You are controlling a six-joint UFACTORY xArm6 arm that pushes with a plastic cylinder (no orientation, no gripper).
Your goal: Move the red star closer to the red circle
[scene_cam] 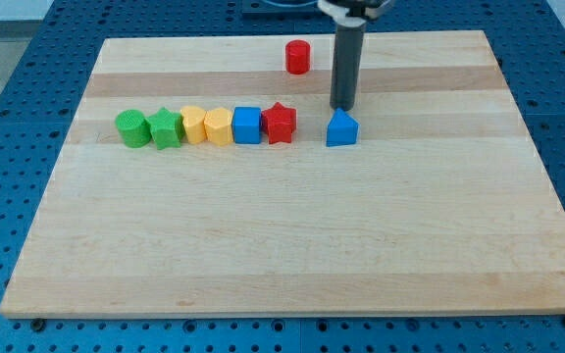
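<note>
Camera view: red star (280, 123) at the right end of a row with blue cube (247, 126), two yellow blocks (206, 126), green star (166, 127), green cylinder (130, 128). Red circle (297, 57) well apart, toward the view's top. My tip (341, 107), a bare rod holding nothing, just above blue triangle block (341, 128) on wooden board (292, 235).

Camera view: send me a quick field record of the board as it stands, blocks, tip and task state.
target block: red star, at the view's right end of a row
goal block: red circle, alone near the view's top
row, from the view's left: green circle, green star, yellow heart, yellow hexagon, blue cube, then the red star
separate block: blue triangular block, to the view's right of the star
my tip: just above the blue triangular block, clear of the star
task state: star and circle apart
</note>
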